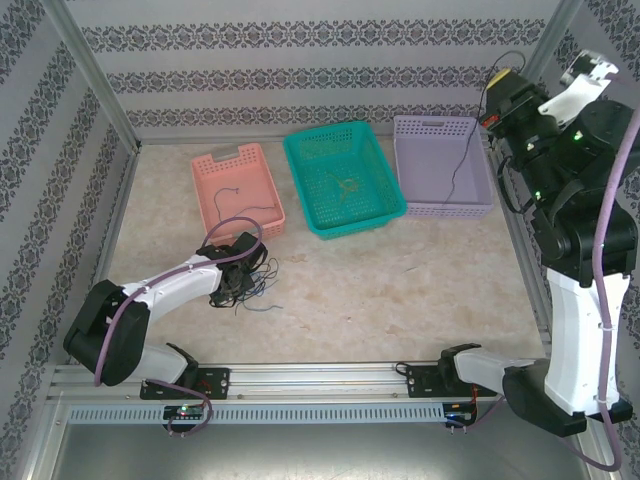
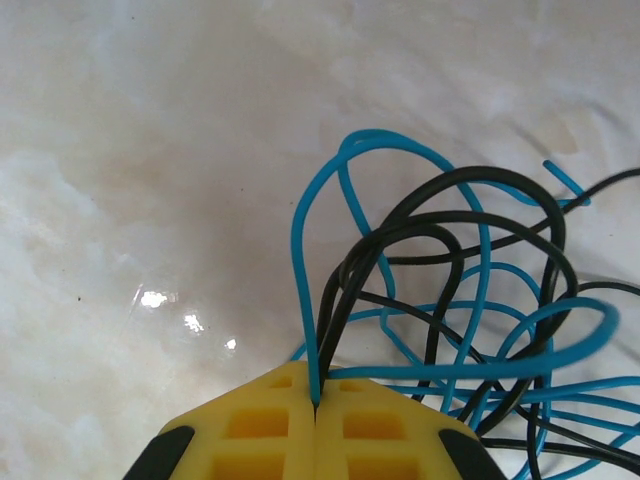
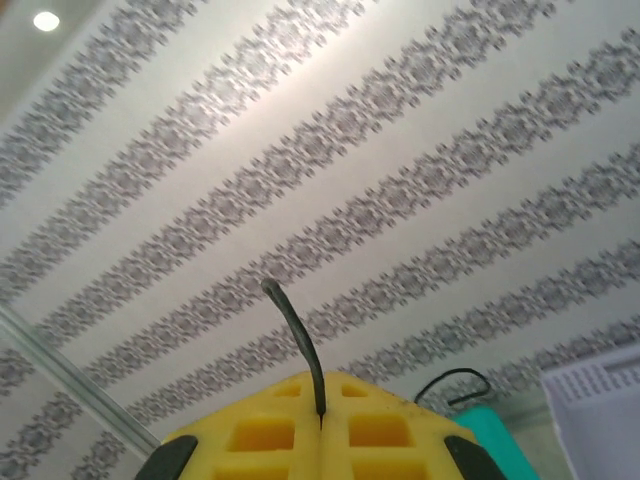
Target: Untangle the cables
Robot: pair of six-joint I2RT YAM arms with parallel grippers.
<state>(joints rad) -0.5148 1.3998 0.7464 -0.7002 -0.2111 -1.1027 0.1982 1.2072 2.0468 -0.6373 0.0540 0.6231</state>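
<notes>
1 loose knot of cables (image 1: 245,285) is lying at about 8 o'clock on the table (image 1: 400,290), and the left gripper (image 1: 238,262) is reaching into it, low over the surface. In the left wrist view its yellow fingers (image 2: 260,425) are pressing fully together on a blue cable (image 2: 300,250). That cable is rising from the seam between them and looping through several black cables (image 2: 440,230), crossing them many times.

Further right, 3 baskets are standing in a row at the far side. The pink basket (image 1: 200,185) at 11 o'clock is holding a dark wire (image 1: 245,190). The teal basket (image 1: 300,175) at 12 o'clock is holding a pale greenish wire (image 1: 343,187). The lavender basket (image 1: 435,125) at 1 o'clock is taking the tail of a black cable (image 1: 458,165).

At 2 o'clock the right gripper (image 1: 492,100) is hanging high above that basket. In the right wrist view its fingers (image 3: 380,430) are pinching completely shut on the upper end of the same cable (image 3: 295,330).

The job is looking partly done: 2 wires are resting apart in their own baskets and a 3rd is dangling into the lavender one. The blue-and-black knot at 8 o'clock is what is left to pull apart.
</notes>
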